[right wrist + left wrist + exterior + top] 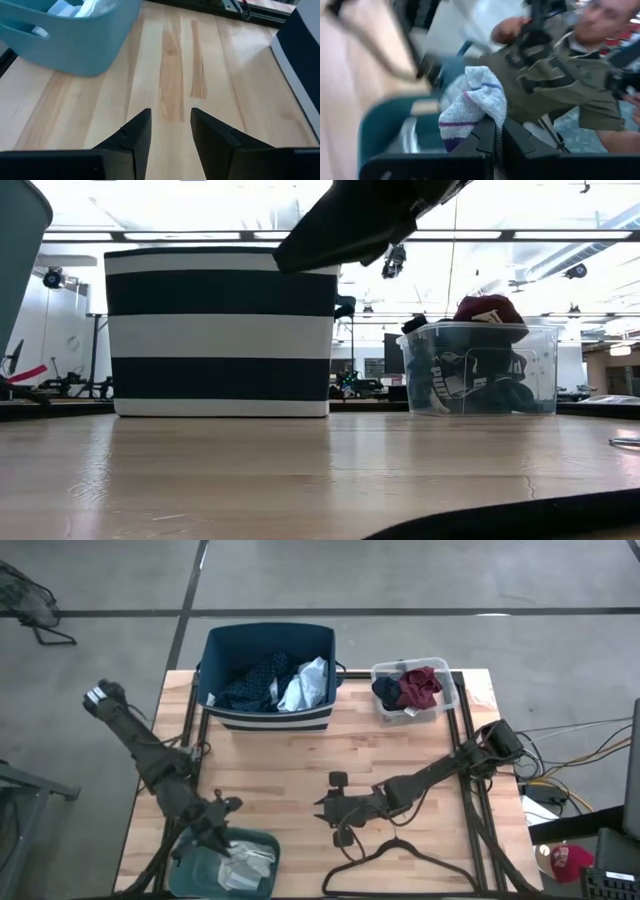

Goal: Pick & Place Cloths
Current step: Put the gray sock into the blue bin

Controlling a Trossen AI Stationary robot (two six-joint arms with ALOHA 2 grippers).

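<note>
My left gripper [222, 830] hovers over the teal tub [205, 875] at the table's near left and is shut on a white-grey sock with purple stripes [476, 102]. More pale socks [250, 860] lie in that tub. My right gripper [335, 810] is open over bare wood near the table's middle [170, 120], touching nothing. The navy striped tub [268, 715] holds a dark patterned piece [250, 680] and a light blue-grey shirt [308, 685]. A clear tub [440, 705] holds maroon [420, 685] and navy pieces. My left gripper pinches the sock between its two fingers, by a fold at its purple-striped end [487, 120]. The rest of the sock bunches up past the fingertips [485, 130], above the teal tub [380, 130]. One layer or several, I cannot tell.
A thin black hanger [400, 862] lies on the table's near edge, close to my right gripper. The striped tub [220, 330] and clear tub [480, 370] stand along the far edge. A person in an olive shirt [555, 85] stands beyond the table. Bare wood lies in the middle.
</note>
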